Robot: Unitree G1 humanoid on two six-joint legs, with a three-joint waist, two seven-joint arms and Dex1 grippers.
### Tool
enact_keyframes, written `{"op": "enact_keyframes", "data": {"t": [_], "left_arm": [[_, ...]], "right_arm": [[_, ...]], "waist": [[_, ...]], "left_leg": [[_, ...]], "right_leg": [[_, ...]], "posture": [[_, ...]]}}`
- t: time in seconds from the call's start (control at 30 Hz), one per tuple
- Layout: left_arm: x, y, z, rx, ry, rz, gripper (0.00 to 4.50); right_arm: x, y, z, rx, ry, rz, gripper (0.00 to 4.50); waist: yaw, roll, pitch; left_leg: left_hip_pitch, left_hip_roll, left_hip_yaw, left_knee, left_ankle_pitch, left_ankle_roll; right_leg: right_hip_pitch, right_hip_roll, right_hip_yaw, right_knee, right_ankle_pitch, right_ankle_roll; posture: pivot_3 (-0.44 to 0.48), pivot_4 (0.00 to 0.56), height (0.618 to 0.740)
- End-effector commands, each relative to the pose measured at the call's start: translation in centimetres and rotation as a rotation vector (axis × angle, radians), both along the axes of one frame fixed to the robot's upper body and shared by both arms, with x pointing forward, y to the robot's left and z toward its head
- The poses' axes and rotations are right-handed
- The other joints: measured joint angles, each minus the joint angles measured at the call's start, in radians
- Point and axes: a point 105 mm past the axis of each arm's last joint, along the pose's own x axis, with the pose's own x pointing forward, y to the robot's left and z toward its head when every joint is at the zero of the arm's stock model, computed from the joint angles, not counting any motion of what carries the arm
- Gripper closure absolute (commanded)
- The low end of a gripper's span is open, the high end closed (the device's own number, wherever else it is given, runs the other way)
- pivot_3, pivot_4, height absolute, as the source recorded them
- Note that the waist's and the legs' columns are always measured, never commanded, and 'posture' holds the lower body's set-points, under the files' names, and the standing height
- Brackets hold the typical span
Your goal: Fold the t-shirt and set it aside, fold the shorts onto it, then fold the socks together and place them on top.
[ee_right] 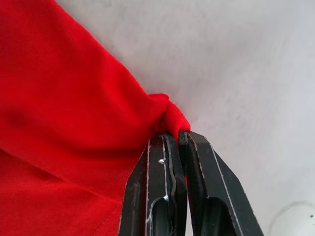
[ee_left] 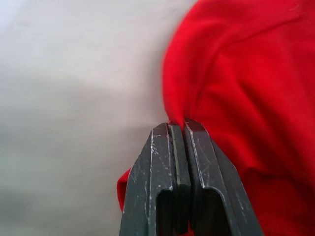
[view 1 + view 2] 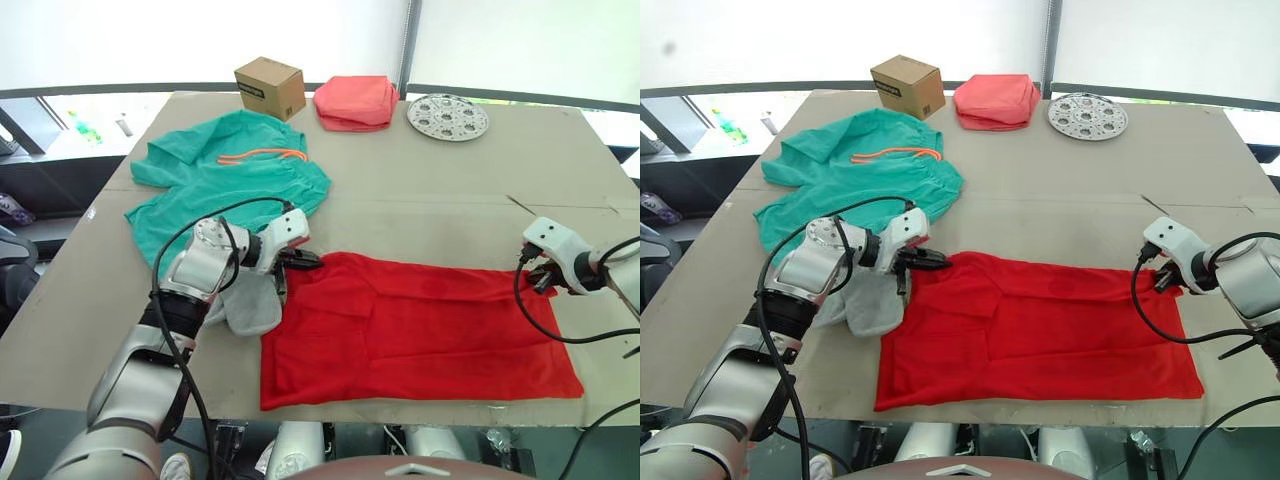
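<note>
On the table point(image 3: 420, 190), in the head view, the t-shirt point(image 3: 420, 330) lies flat near the front edge, its long axis running left to right. The left end effector point(image 3: 305, 260) pinches its far left corner, forearm bent inward; the right end effector point(image 3: 540, 275) pinches the far right corner, forearm reaching in from the side. The socks point(image 3: 250, 305) lie just left of the t-shirt, under the left wrist. The shorts point(image 3: 230, 175) sprawl behind, beside a cardboard box point(image 3: 270, 87) whose label is unreadable, a pink folded cloth point(image 3: 355, 102) and a round metal plate point(image 3: 447, 116).

In the left wrist view, the fingers are clamped on red fabric.

In the right wrist view, the fingers likewise grip a bunched red corner.
</note>
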Motion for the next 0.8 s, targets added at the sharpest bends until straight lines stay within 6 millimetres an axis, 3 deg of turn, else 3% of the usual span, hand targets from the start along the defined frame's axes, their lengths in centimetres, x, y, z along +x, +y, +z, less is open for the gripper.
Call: {"op": "enact_keyframes", "data": {"t": [0.03, 0.1, 0.27, 0.4, 0.57, 0.8], "left_arm": [[-0.7, -1.8, 1.6, -0.045, 0.012, -0.048, 4.46], [-0.5, -2.2, 1.8, -0.045, 0.009, -0.028, 4.46], [0.1, -2.8, 2.0, -0.101, 0.017, 0.142, 4.46], [-0.7, -1.9, 1.6, -0.139, 0.017, 0.33, 4.46], [-3.8, -1.0, 1.5, -0.217, 0.065, 0.506, 4.46], [-8.6, -1.1, 0.1, -0.277, 0.139, 0.656, 4.46]], "right_arm": [[2.2, -0.6, 2.3, -0.075, -0.093, 0.026, 4.5], [3.4, -0.7, 2.6, -0.116, -0.11, 0.042, 4.5], [8.4, 0.2, 4.6, -0.202, -0.217, 0.073, 4.5], [11.8, 1.6, 6.0, -0.267, -0.31, 0.096, 4.5], [13.7, 4.6, 6.7, -0.238, -0.374, 0.139, 4.5], [14.5, 7.7, 6.2, -0.203, -0.4, 0.212, 4.5]], "waist": [[0.0, 0.001, 0.001], [-0.001, 0.002, 0.001], [-0.004, 0.002, 0.002], [-0.007, 0.002, 0.002], [-0.008, 0.003, 0.003], [-0.009, 0.004, 0.003]], "left_leg": [[0.0, 0.0, 0.0, 0.0, 0.0, 0.0], [0.0, 0.0, 0.001, 0.0, 0.0, 0.0], [0.001, 0.0, 0.004, 0.0, 0.002, -0.003], [0.002, 0.001, 0.006, -0.001, 0.003, -0.004], [0.002, 0.001, 0.006, -0.002, 0.003, -0.005], [0.003, 0.0, 0.005, -0.001, 0.003, -0.005]], "right_leg": [[0.0, 0.0, 0.0, 0.0, 0.0, 0.0], [0.0, 0.001, 0.001, 0.0, 0.0, 0.0], [-0.001, 0.003, 0.004, 0.001, 0.0, 0.001], [-0.002, 0.005, 0.007, 0.002, 0.0, 0.001], [-0.002, 0.003, 0.008, 0.003, -0.001, 0.003], [0.0, 0.0, 0.005, 0.003, -0.001, 0.002]], "posture": [[0.0, 0.15, 0.74], [0.0, 0.15, 0.74], [0.0, 0.15, 0.74], [0.0, 0.15, 0.74], [0.0, 0.15, 0.74], [0.0, 0.15, 0.74]]}}
